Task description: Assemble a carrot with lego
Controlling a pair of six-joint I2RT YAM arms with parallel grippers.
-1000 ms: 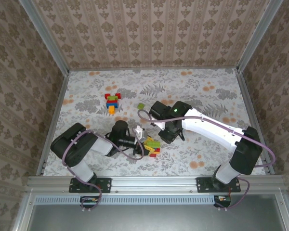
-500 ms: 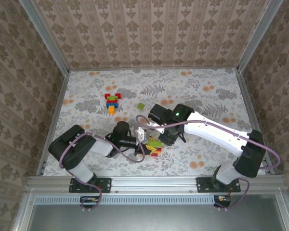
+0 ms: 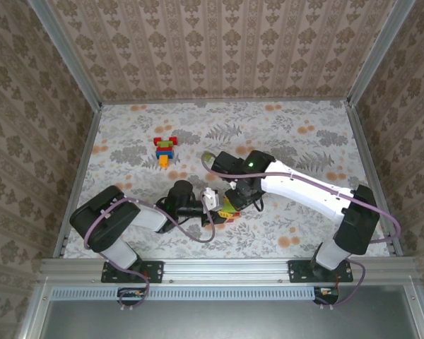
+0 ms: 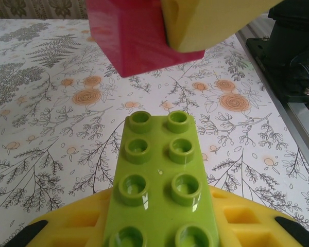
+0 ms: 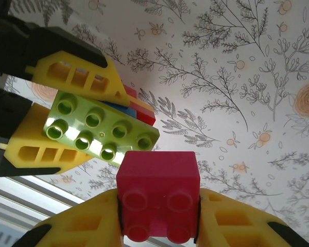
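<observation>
The light green oblong glossy plastic brick (image 5: 100, 128) sits clamped between the yellow fingers of the left gripper (image 4: 162, 229), low centre in the top view. Just beside its end, the red square plastic brick (image 5: 158, 198) is pinched by the right gripper (image 5: 158, 224). Blue and red bricks (image 5: 140, 110) are joined beneath the green one, above the floral tabletop (image 3: 290, 134); a small multicoloured brick stack (image 3: 165, 150) stands well apart, upper left

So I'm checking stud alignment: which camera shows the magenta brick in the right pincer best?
Right wrist: the magenta brick sits whole in the right pincer, four studs facing the camera. Left wrist catches just a cropped side at the top edge. Top external leaves it too small to tell.
</observation>
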